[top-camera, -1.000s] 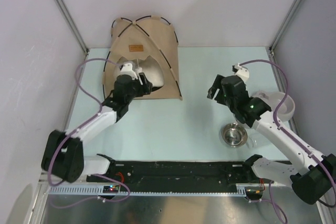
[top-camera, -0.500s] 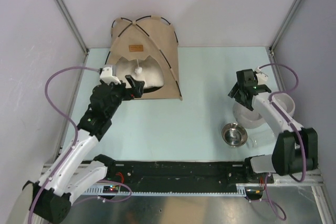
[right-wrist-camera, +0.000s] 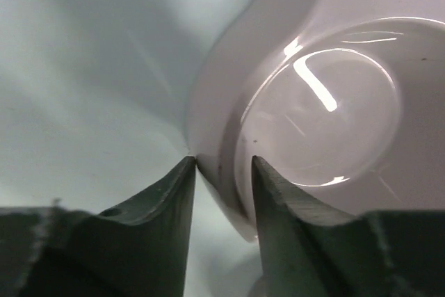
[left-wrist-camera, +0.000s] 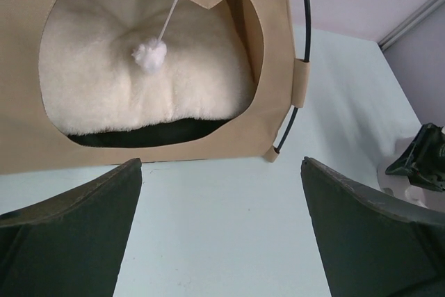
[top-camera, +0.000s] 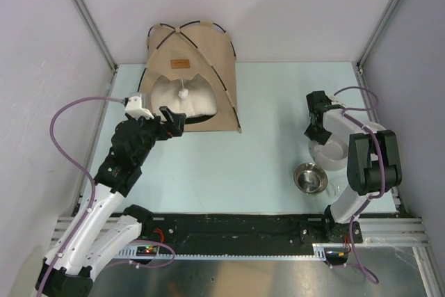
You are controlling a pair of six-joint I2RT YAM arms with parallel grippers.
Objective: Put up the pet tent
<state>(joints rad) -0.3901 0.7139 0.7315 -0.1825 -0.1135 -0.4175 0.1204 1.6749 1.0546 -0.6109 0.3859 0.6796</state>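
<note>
The tan pet tent (top-camera: 201, 46) stands upright at the far left of the table, with black poles (left-wrist-camera: 304, 19) and a brown label (top-camera: 181, 62). Its doorway faces me. A white pom-pom (left-wrist-camera: 149, 55) hangs in it, and a fluffy cream pillow (left-wrist-camera: 97, 88) lies on the dark floor (left-wrist-camera: 139, 135). My left gripper (top-camera: 172, 120) is open and empty, just in front of the doorway; it also shows in the left wrist view (left-wrist-camera: 221, 172). My right gripper (top-camera: 313, 130) straddles the rim of a white feeder stand (right-wrist-camera: 215, 102) and is closing on it (right-wrist-camera: 222, 165).
The white feeder stand (top-camera: 341, 152) sits at the right edge of the table. A steel bowl (top-camera: 309, 178) lies just in front of it. Metal frame posts (top-camera: 87, 15) rise at the back corners. A black rail (top-camera: 229, 226) runs along the near edge.
My left gripper has drawn back out of the tent doorway toward the near left, leaving the pillow inside. My right arm has swung right and down onto the feeder stand's rim.
</note>
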